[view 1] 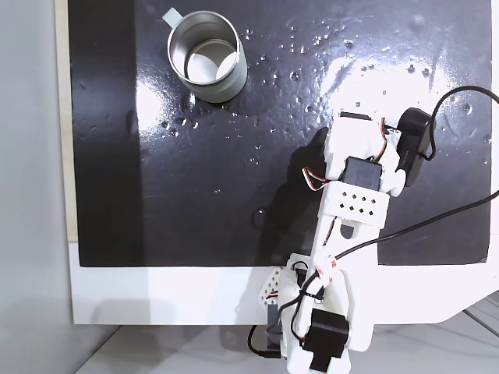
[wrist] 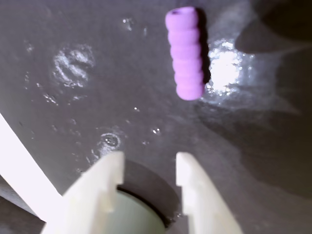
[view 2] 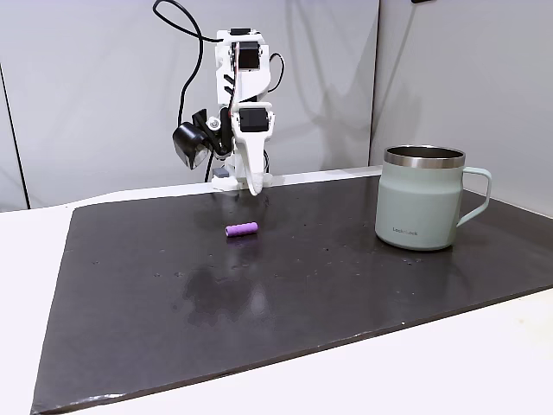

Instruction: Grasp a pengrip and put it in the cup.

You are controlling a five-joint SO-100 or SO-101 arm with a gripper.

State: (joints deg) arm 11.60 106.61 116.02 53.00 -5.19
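The pengrip (wrist: pixel 184 53) is a small purple ribbed tube lying flat on the black mat; the wrist view shows it ahead of my fingertips and slightly to the right. My gripper (wrist: pixel 148 161) is open, its two white fingers (wrist: pixel 105 180) apart with nothing between them. In a fixed view from the side, the gripper (view 2: pixel 255 188) points down just above the mat, behind the pengrip (view 2: pixel 241 229). The cup (view 2: pixel 423 199), a pale grey-green steel mug, stands upright far to the right there. From above, the cup (view 1: pixel 207 54) sits at the mat's top left, with nothing visible inside.
The black mat (view 1: pixel 195 187) is glossy, with small bubbles and bright glare spots. My white arm (view 1: pixel 355 195) and its black cable (view 1: pixel 437 226) occupy the right and bottom of the view from above. A white table edge (view 1: pixel 156 296) borders the mat.
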